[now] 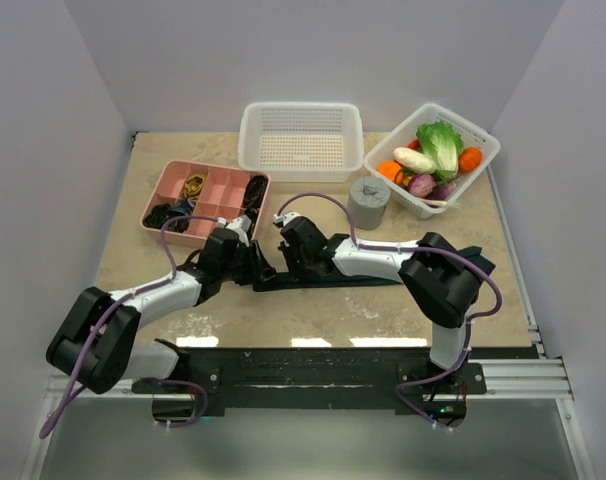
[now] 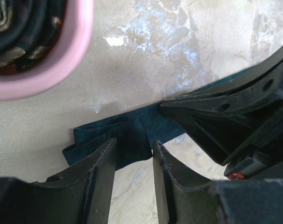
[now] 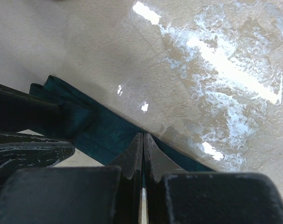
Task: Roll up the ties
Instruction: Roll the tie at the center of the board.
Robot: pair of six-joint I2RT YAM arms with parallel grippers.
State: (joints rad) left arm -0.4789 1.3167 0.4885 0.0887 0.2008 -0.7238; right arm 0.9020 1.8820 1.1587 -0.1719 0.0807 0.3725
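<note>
We are seeing the dark green tie [image 2: 92, 137] lying flat across the middle of the table [image 1: 313, 320]. Its narrow end is pointing toward the pink tray [image 2: 76, 46], and the rest is running off to the right beneath the right arm. In the left wrist view that narrow end is bunching into a small fold.

The left gripper [image 2: 134, 143] is reaching down over the fold. Its jaws are standing partly apart, one tip on each side of the creased cloth, and we are not seeing them squeeze it.

The right gripper [image 3: 143, 137] is sitting just beside it, a little further along the tie. Its jaws are pressing fully together and their tips are resting on the cloth. We cannot tell whether any fabric is caught between them.

The pink tray is sitting near the left gripper and is holding dark rolled cloth in its compartments. Behind the arms, a grey cylinder [image 1: 368, 203] is standing between an empty-looking white basket [image 1: 301, 107] and a second basket [image 1: 473, 182] that is holding vegetables.
</note>
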